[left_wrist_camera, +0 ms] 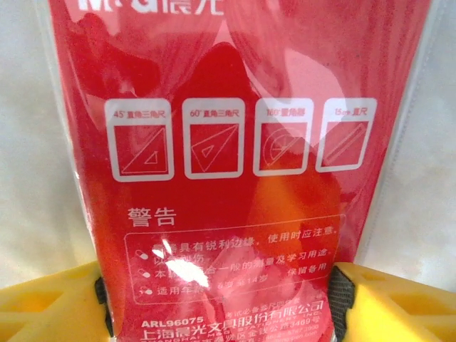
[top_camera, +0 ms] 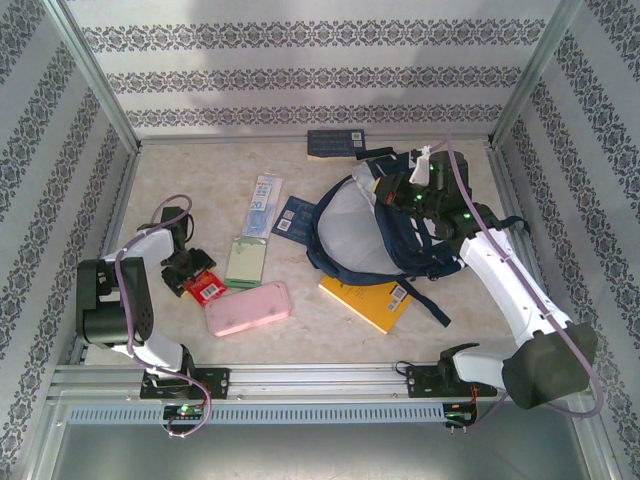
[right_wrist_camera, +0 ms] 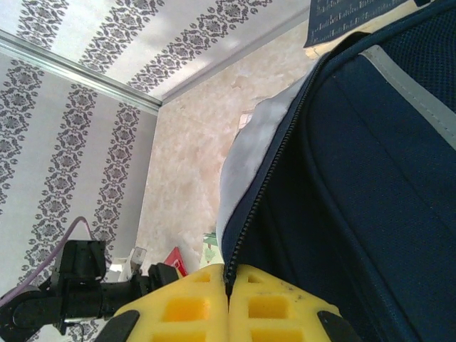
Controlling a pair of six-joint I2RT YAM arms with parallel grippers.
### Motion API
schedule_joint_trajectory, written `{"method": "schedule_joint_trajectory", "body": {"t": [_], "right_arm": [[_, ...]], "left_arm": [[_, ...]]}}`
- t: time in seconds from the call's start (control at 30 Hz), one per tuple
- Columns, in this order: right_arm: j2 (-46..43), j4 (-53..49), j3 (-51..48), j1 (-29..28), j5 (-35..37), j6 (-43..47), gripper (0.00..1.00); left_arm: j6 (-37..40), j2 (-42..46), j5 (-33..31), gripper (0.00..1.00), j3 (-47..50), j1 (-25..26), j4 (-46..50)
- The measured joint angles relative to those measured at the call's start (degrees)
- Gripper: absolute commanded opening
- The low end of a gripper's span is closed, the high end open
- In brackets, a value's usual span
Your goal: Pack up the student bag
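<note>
**Q:** Where is the student bag?

**A:** In the overhead view, the navy student bag (top_camera: pixel 395 255) lies right of centre on the pale table (top_camera: pixel 300 345). Its mouth gapes toward the left, showing grey lining. A yellow notebook (top_camera: pixel 368 300) touches its lower edge.

**Q:** What are the grippers doing?

**A:** The right gripper (right_wrist_camera: pixel 229 276) is closed. Its wrist view shows two yellow fingers meeting on the bag's zipper edge at bottom centre. The left gripper (left_wrist_camera: pixel 226 299) is at the left of the overhead view, over a red packet (left_wrist_camera: pixel 228 142). In its wrist view the yellow fingers stand apart at the bottom corners with the packet between them. Their dark pads sit right at its clear edges. I cannot tell whether they press it.

**Q:** What else is on the table?

**A:** A pink case (top_camera: pixel 248 308) lies just beside the red packet, to its lower right. A pale green card (top_camera: pixel 245 262) lies above the case. A dark blue booklet (top_camera: pixel 335 142) lies at the table's far edge, top centre.
</note>
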State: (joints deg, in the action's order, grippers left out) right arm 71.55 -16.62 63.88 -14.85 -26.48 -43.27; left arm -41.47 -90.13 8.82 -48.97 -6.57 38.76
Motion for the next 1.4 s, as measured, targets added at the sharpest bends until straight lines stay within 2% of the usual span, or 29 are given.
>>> {"method": "schedule_joint_trajectory", "body": {"t": [0.2,0.37,0.47,0.53,0.57,0.67,0.73,0.8,1.0,1.2,1.4], "right_arm": [[1.73,0.42,-0.02,-1.55,-0.04,0.07,0.0],[2.14,0.44,-0.02,-2.29,-0.02,0.22,0.0],[2.34,0.66,-0.02,-2.47,-0.02,0.33,0.0],[2.97,0.68,0.02,-3.28,-0.13,1.11,0.0],[3.63,0.46,0.28,-4.04,-0.17,1.77,0.0],[6.91,-1.68,2.78,-7.45,-0.07,4.31,0.0],[9.11,-2.82,4.44,-9.62,0.04,5.66,0.0],[11.19,-3.5,5.86,-11.61,0.0,6.73,0.0],[19.3,-4.37,11.52,-17.99,-2.19,9.16,0.0],[26.8,-4.39,15.41,-24.41,-3.28,10.16,0.0],[34.29,-4.17,18.23,-28.11,-4.79,10.69,0.0]], "left_arm": [[1.77,-0.13,4.7,0.61,-1.79,2.47,-3.69],[2.86,0.83,4.7,0.54,-3.41,2.49,-3.91],[3.23,1.38,4.72,0.54,-3.45,2.49,-3.93],[3.63,1.38,4.74,0.57,-3.45,2.49,-4.11],[3.87,1.36,4.79,0.61,-3.45,2.49,-4.17],[5.22,1.2,4.35,0.82,-3.85,2.49,-4.04],[6.34,0.81,3.63,0.89,-4.87,2.43,-3.76],[7.34,0.42,3.58,1.0,-6.16,2.34,-3.78],[10.36,-4.5,7.87,0.98,-9.73,1.99,-6.34],[11.67,-9.27,12.94,0.97,-10.34,-1.03,-7.72],[11.72,-9.53,16.41,0.89,-10.05,-2.49,-7.85]]}}
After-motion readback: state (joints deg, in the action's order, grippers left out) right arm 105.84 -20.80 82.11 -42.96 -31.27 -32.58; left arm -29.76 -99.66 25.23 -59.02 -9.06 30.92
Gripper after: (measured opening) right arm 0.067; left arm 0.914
